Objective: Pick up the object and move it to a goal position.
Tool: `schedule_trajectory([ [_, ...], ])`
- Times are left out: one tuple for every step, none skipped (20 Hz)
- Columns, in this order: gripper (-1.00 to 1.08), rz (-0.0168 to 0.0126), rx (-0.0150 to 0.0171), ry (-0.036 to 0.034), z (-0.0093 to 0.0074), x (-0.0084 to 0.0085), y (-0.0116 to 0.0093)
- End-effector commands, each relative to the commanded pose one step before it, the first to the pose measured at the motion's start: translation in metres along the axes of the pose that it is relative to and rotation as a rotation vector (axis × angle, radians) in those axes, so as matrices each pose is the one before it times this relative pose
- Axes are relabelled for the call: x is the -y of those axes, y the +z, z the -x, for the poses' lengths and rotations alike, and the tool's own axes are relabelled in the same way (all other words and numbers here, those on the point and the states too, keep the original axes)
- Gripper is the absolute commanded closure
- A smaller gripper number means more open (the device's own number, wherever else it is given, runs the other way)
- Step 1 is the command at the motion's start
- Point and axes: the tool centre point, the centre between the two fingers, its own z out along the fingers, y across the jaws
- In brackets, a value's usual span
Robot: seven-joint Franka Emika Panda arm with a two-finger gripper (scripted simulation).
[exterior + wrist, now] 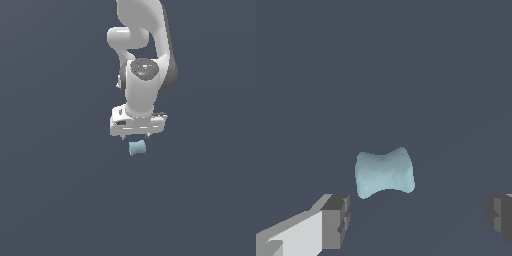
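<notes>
The object is a small pale teal-blue block with pinched sides, lying on the dark grey floor just below my white gripper in the exterior view. In the wrist view the object lies ahead of the fingertips, apart from them. My gripper is open, its two grey fingertips spread wider than the block, with nothing between them.
The white arm rises above the gripper in the exterior view. A plain dark grey surface surrounds the block on all sides.
</notes>
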Motion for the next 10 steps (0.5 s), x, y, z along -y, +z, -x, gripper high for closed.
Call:
schedule_trajectory([
  [-0.92,-0.00119,0.00025,0.02375,0.00029,0.00064,0.00134],
  [-0.92,-0.00058,0.00004,0.01276,0.00015,0.00027,0.00068],
  [-0.92,-0.00062,0.00004,0.01407,0.00018,0.00027,0.00075],
  [-0.92,-0.00067,0.00006,0.01532,0.0002,0.00031,0.00082],
  [-0.92,-0.00074,0.00008,0.01667,0.00022,0.00033,0.00089],
  [-0.92,-0.00079,0.00011,0.018,0.00024,0.00036,0.00095],
  [-0.92,-0.00083,0.00012,0.01933,0.00027,0.00037,0.00102],
  [-0.92,-0.00086,0.00014,0.0207,0.0003,0.00038,0.00109],
  [-0.92,-0.0009,0.00015,0.02205,0.00032,0.00039,0.00116],
  [-0.92,-0.00093,0.00017,0.02341,0.00035,0.0004,0.00123],
])
